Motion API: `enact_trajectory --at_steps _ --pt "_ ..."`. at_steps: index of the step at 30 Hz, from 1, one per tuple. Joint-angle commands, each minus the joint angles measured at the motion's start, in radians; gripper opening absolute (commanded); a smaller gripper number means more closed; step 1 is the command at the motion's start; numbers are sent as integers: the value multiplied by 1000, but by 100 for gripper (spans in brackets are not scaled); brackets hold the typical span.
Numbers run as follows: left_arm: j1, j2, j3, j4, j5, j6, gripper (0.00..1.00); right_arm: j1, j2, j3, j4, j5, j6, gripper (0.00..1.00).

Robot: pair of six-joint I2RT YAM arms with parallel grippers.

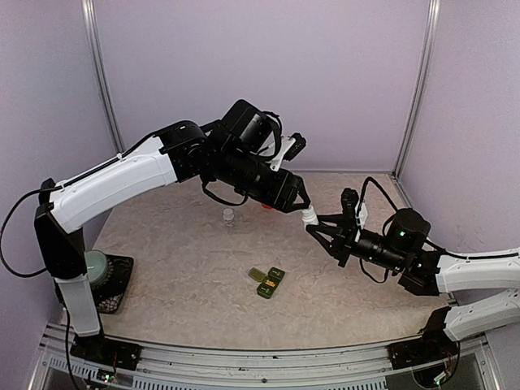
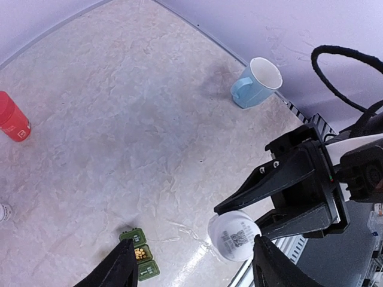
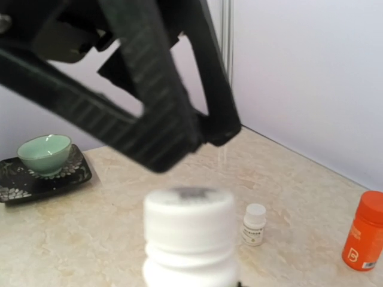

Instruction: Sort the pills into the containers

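Holding a white bottle (image 2: 233,237) in the air above the table (image 1: 179,268): the right gripper (image 1: 315,225) is pinched onto the bottle's body. The cap is on and faces the left gripper (image 2: 194,251).

Left gripper: fingers (image 2: 119,266) spread wide, one on either side of the bottle as its own wrist view shows it. Both stand clear of the bottle and nothing is gripped. In the top view its tip sits just beside the cap. The right wrist view shows it as a dark blur just above the cap.

Containers (image 1: 269,281): a dark green strip flat on the table near the centre, toward the near edge. It is nearer the arm bases than both grippers and a little to their left, and it touches neither. Only the middle lid is open. Yellow shows in the middle compartment in the left wrist view; I cannot tell what is in the other two.

Other items on the table:
- Small white vial (image 1: 228,216), upright, farther back than the containers and well apart from them.
- Red bottle (image 2: 13,117), upright, near the vial.
- Pale blue mug (image 2: 256,84), near the right wall.
- Green cup (image 3: 45,153) on a dark tray (image 3: 78,173), at the left edge by the left arm's base.
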Motion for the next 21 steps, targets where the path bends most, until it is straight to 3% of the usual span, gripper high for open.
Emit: enact_trajectory --at_steps 1,16,21 --pt "10 24 25 -11 -13 -19 64 10 -25 27 -19 10 -16 16" --pt "-19 79 95 -11 45 2 65 10 -14 34 -35 8 -15 16" --pt "-30 101 108 -45 23 6 62 9 -8 42 -44 6 -16 16"
